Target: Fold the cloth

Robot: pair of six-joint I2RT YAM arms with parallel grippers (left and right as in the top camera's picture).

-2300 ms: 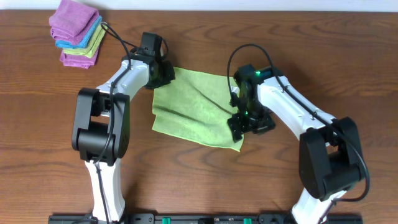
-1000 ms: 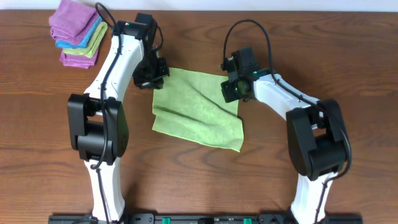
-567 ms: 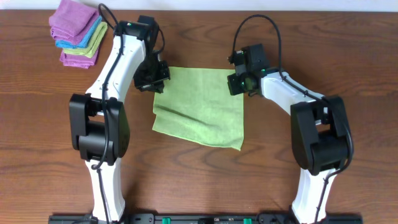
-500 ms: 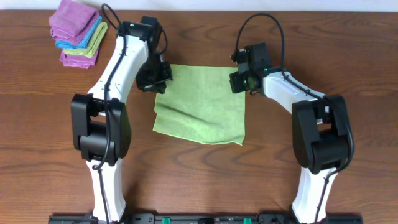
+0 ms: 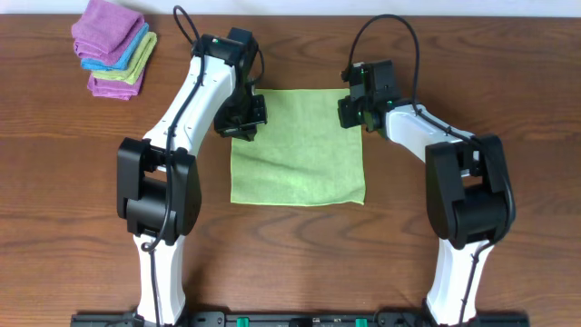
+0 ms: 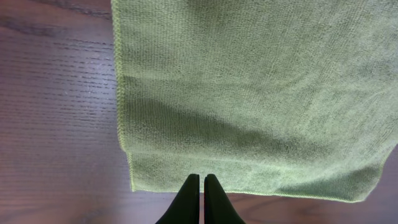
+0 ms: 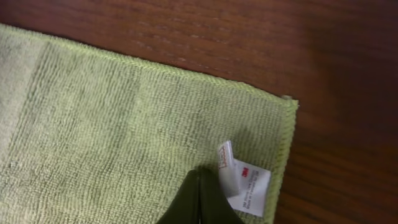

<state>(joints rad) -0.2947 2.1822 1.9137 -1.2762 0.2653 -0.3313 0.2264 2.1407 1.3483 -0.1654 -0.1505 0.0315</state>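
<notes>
The cloth (image 5: 300,154) is a lime-green towel lying flat and roughly square on the wooden table. My left gripper (image 5: 245,123) is at the cloth's left edge near the far corner. In the left wrist view its fingers (image 6: 201,178) are shut, tips hovering well above the cloth (image 6: 249,93), nothing visibly pinched. My right gripper (image 5: 354,113) is at the far right corner. In the right wrist view it (image 7: 199,171) is shut, its tip touching the cloth (image 7: 124,124) beside a white label (image 7: 245,186).
A stack of folded purple, blue and green cloths (image 5: 113,45) sits at the far left corner of the table. Bare wood (image 5: 290,254) lies between the cloth and the table's front edge.
The cloth has gone from rumpled and skewed to flat and square, and sits further right. My left gripper moved right with its edge; my right gripper moved a long way toward the table's far edge, to the far right corner.
</notes>
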